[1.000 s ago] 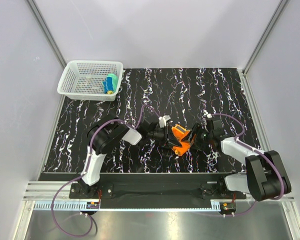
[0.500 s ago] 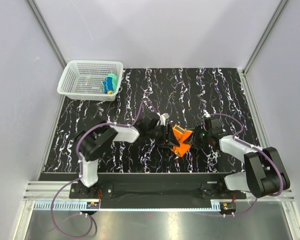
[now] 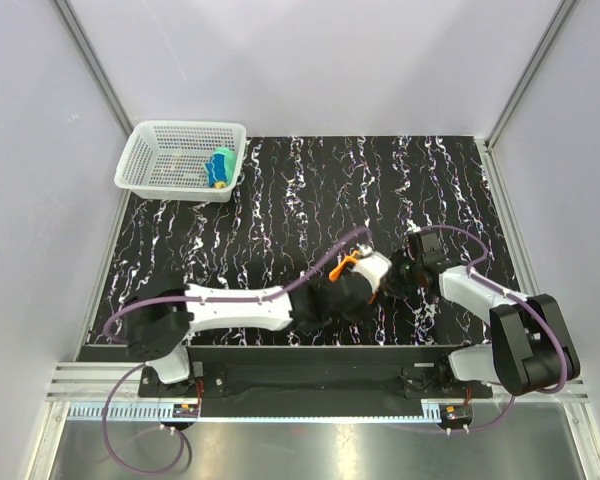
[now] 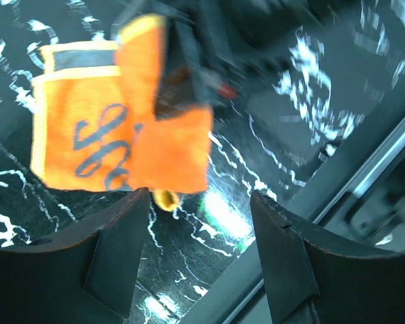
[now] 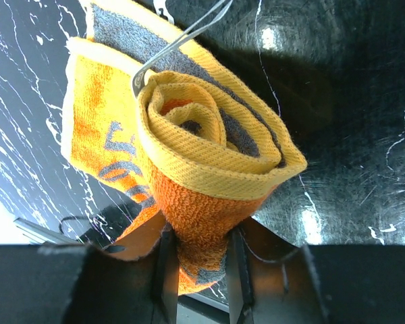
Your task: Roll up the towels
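The orange towel (image 5: 189, 135) with grey marks is only partly rolled. My right gripper (image 5: 196, 270) is shut on its lower end, the cloth pinched between both fingers. In the left wrist view the orange towel (image 4: 121, 135) lies on the table beyond my left gripper (image 4: 201, 202), which is open with only tabletop between its fingers. From above, just a sliver of the orange towel (image 3: 349, 262) shows between the left gripper (image 3: 360, 285) and the right gripper (image 3: 392, 278). The other towel (image 3: 219, 167), yellow and teal, lies rolled in the white basket (image 3: 132, 170).
The white mesh basket stands at the table's far left corner. The left arm (image 3: 240, 305) lies stretched low along the near edge toward the right. A metal rail (image 3: 300, 375) runs along the table's front. Grey walls close in both sides and the back.
My left gripper opened and came off the orange towel, and its arm stretched out low to the right. My right gripper shut on the towel's end.
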### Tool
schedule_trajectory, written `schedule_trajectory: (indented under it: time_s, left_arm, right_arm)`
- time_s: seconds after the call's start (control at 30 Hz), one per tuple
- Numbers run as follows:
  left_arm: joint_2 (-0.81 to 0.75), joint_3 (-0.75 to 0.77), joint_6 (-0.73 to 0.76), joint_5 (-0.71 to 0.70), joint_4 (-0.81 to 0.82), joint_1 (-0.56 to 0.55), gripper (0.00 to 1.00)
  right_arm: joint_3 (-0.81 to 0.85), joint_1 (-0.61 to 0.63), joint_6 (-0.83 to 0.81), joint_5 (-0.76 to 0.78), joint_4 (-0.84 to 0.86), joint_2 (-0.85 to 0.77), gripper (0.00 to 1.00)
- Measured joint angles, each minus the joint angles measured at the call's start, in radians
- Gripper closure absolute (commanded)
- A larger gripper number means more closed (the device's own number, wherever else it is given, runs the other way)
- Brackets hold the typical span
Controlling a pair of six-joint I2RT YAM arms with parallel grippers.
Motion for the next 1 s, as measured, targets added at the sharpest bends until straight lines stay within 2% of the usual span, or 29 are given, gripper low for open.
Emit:
schedule_trajectory:
  time_s: [0.17,0.2,0.3,0.4,0.43,0.57,0.63,0.7,0.8,0.9,1.0]
  left_arm:
    - [0.153,0.089,0.121,-0.129,-0.009,-0.100,0.35]
    - [0.188,0.110,0.137,-0.149,-0.017,-0.109,0.40]
    - [0.280,0.167,0.164,-0.190,-0.039,-0.120,0.46]
    - [0.349,0.224,0.172,-0.235,-0.073,-0.120,0.58]
    - [0.363,0.236,0.176,-0.248,-0.079,-0.120,0.70]
    - [0.386,0.255,0.179,-0.278,-0.086,-0.120,0.93]
    - [0.386,0.255,0.180,-0.280,-0.086,-0.121,0.98]
    - [0.386,0.255,0.178,-0.275,-0.084,-0.120,1.00]
    - [0.386,0.251,0.180,-0.257,-0.080,-0.114,1.00]
    - [0.384,0.250,0.178,-0.213,-0.077,-0.092,1.00]
    - [0.369,0.245,0.171,-0.154,-0.080,-0.065,1.00]
  right_arm:
    - [0.010,0.000,-0.006,0.000,-0.022,0.000,0.71]
    - [0.012,0.000,-0.007,0.000,-0.028,0.000,0.71]
    - [0.014,0.000,-0.012,0.000,-0.041,-0.002,0.71]
    - [0.014,0.000,-0.015,0.004,-0.056,-0.015,0.71]
    - [0.014,0.000,-0.017,0.008,-0.059,-0.021,0.71]
    - [0.014,0.000,-0.026,0.010,-0.081,-0.045,0.70]
    - [0.014,0.000,-0.029,0.010,-0.094,-0.057,0.68]
    - [0.015,0.000,-0.036,0.010,-0.116,-0.076,0.41]
    - [0.038,0.001,-0.041,0.019,-0.190,-0.106,0.16]
    - [0.101,0.002,-0.067,0.066,-0.294,-0.125,0.10]
    - [0.181,-0.005,-0.089,0.116,-0.357,-0.127,0.09]
